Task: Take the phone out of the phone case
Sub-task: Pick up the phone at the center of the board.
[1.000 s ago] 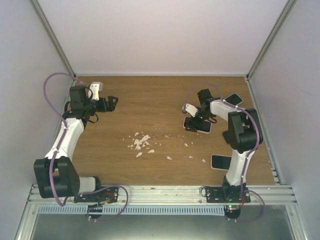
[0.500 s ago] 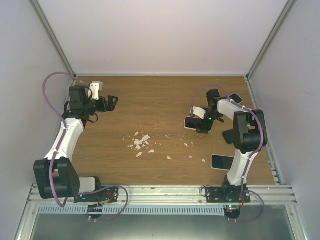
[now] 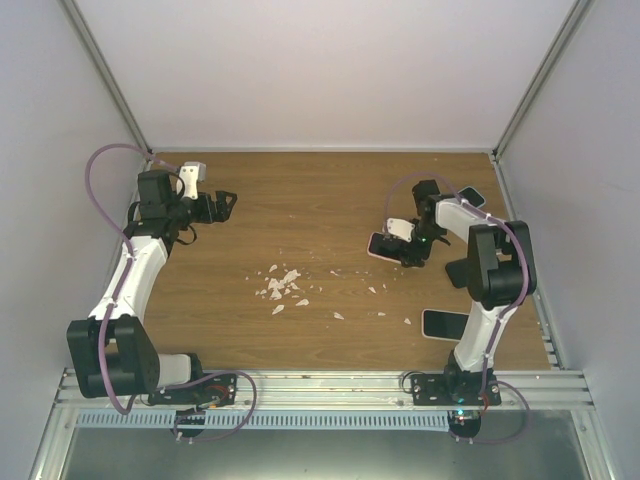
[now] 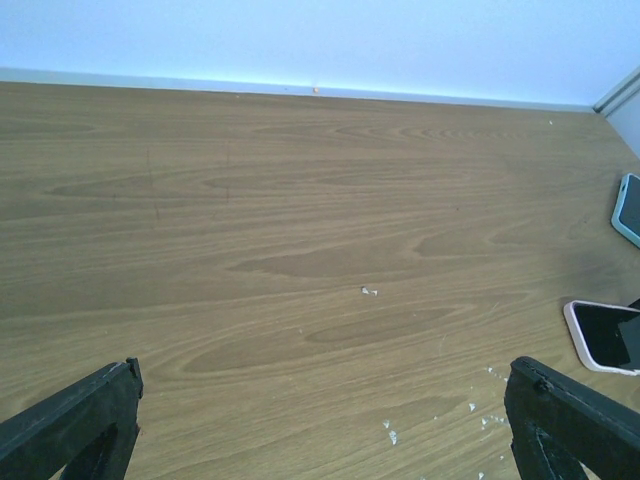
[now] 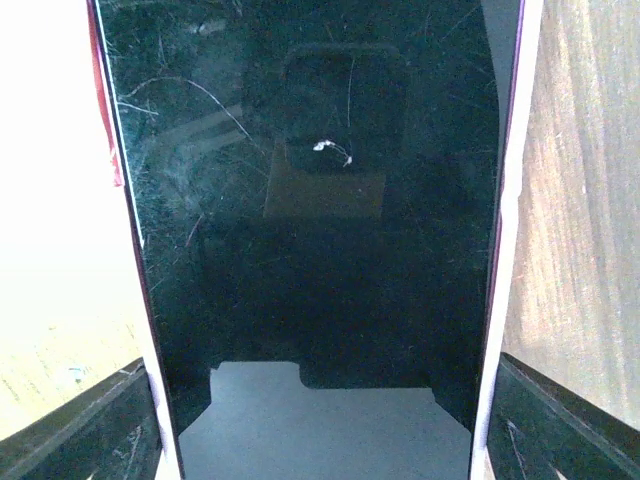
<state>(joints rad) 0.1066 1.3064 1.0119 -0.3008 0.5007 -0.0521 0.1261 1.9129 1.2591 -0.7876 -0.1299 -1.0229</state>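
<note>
The wooden table (image 3: pixel 320 200) fills the middle of the top view. The right arm (image 3: pixel 490 270) bends at the right side of the frame and the left arm (image 3: pixel 130 270) at the left side. The phone (image 5: pixel 310 200), in its pale case (image 5: pixel 507 200), lies flat right of centre with the screen up, directly under the right gripper (image 5: pixel 320 385). One finger stands at each long edge of the case (whether they press on it, I cannot tell). The left gripper (image 4: pixel 322 375), in the upper left, has its fingers wide apart and holds nothing. Small white scraps (image 3: pixel 280 285) lie near the centre.
</note>
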